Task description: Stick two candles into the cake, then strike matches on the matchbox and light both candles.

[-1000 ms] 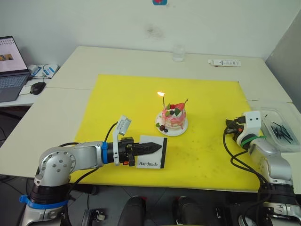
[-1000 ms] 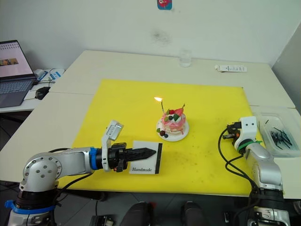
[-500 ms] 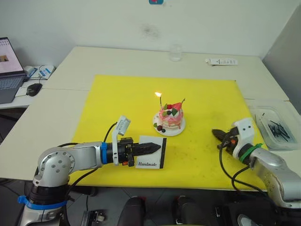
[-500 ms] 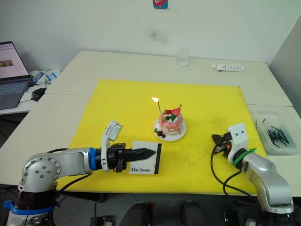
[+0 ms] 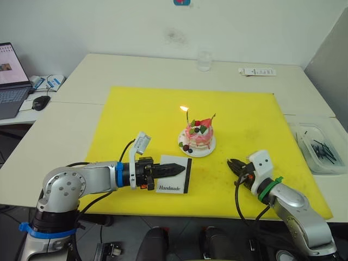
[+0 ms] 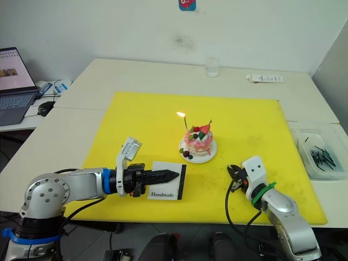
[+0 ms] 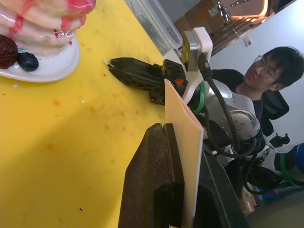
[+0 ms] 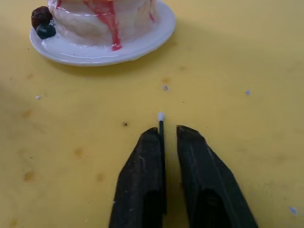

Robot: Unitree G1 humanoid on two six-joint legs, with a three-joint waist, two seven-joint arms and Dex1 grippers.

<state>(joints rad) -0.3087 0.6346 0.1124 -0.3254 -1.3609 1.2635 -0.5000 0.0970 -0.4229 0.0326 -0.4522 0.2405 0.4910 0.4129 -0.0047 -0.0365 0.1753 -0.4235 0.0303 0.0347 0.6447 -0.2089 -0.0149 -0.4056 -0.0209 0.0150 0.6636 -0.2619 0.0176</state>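
Observation:
The pink cake [image 5: 197,134] sits on its white plate [image 5: 188,150] in the middle of the yellow mat. Two thin candles stand in it. The left candle [image 5: 188,117] burns with a small flame. The right candle [image 5: 214,117] leans and shows no flame. My left gripper [image 5: 182,170] is shut on the white matchbox [image 5: 173,185], holding it at a slant in front of the cake. My right gripper [image 8: 169,135] is low over the mat, right of the matchbox. It is opening around a thin dark match [image 8: 161,125] whose white tip points at the plate [image 8: 95,54].
A clear tray [image 5: 326,163] of dark matches stands off the mat's right edge. A glass [image 5: 204,61] and a white remote [image 5: 257,72] lie at the table's far side. A laptop [image 5: 8,81] and mouse [image 5: 41,102] are far left. A person [image 7: 266,71] sits behind my right arm.
My right arm has swung left from beside the tray to the mat in front of the cake, near the matchbox. The left gripper and matchbox have stayed put.

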